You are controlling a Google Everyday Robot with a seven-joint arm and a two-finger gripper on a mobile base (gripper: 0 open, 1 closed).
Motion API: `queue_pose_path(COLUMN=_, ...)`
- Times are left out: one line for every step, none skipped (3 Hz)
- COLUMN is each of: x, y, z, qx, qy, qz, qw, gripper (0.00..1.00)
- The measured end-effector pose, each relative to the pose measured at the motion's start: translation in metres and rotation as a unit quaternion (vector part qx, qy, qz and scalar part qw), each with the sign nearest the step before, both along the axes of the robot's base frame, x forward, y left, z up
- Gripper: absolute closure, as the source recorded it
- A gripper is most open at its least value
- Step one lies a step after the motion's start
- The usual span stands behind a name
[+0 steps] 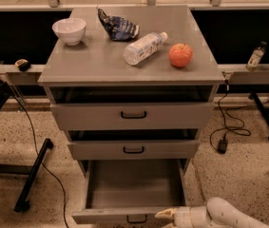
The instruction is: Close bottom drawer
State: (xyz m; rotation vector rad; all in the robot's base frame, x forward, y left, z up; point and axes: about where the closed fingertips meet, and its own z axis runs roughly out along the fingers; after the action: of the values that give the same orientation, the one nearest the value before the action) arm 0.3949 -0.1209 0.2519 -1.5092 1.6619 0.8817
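The bottom drawer [134, 189] of the grey cabinet [100, 65] is pulled far out, its deep grey box empty. Its front with a small black handle [136, 219] sits at the bottom edge of the camera view. My gripper [165, 216], cream-white, comes in from the bottom right and lies against the right part of the drawer front, beside the handle. The two drawers above, middle [133, 149] and top [133, 115], also stand slightly open.
On the cabinet top are a white bowl [69, 30], a crumpled chip bag [117, 26], a plastic bottle [145, 47] lying down and a red apple [180, 55]. Cables [229, 127] and a black stand leg [32, 175] lie on the speckled floor.
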Motion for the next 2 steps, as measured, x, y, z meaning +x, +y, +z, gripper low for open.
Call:
queue_pose_path(x=0.000, y=-0.007, z=-0.010, qx=-0.004, qy=-0.017, qz=-0.002, qw=0.9998, gripper=0.73)
queue_pose_path(x=0.003, y=-0.011, z=-0.026, qx=0.000, qy=-0.052, qz=-0.027, qw=0.9983, gripper=0.96)
